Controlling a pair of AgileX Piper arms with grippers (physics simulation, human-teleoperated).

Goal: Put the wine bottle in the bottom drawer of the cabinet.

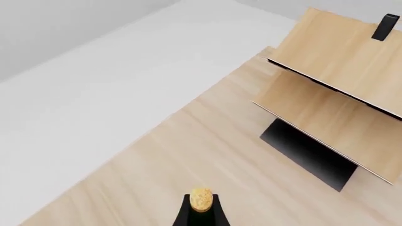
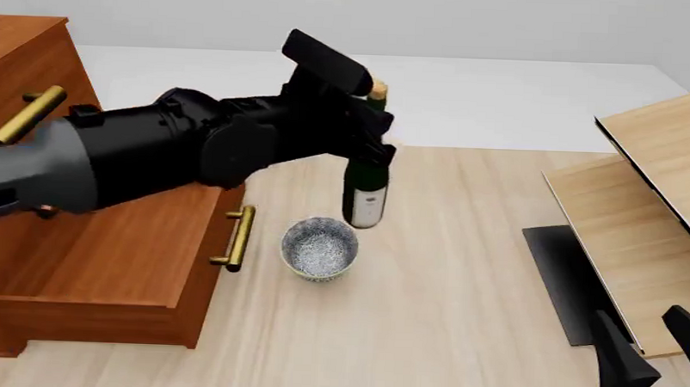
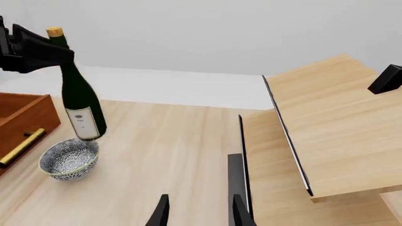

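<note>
Wine bottle (image 2: 368, 181) | held at neck, lifted above table, apparently by left jaws | right jaws apart

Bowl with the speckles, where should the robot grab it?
Probably pinch the bowl by its rim from above, one finger inside, one outside: it sits upright, mouth open. Pick the near edge; the wine bottle hangs close by the far edge.

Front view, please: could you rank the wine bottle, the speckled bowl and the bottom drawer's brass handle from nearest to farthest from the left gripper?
1. Wine bottle: held by its neck in the left gripper.
2. Speckled bowl: on the table below the bottle.
3. Brass handle: on the open bottom drawer, left of the bowl; close to the bowl's rank.
</note>
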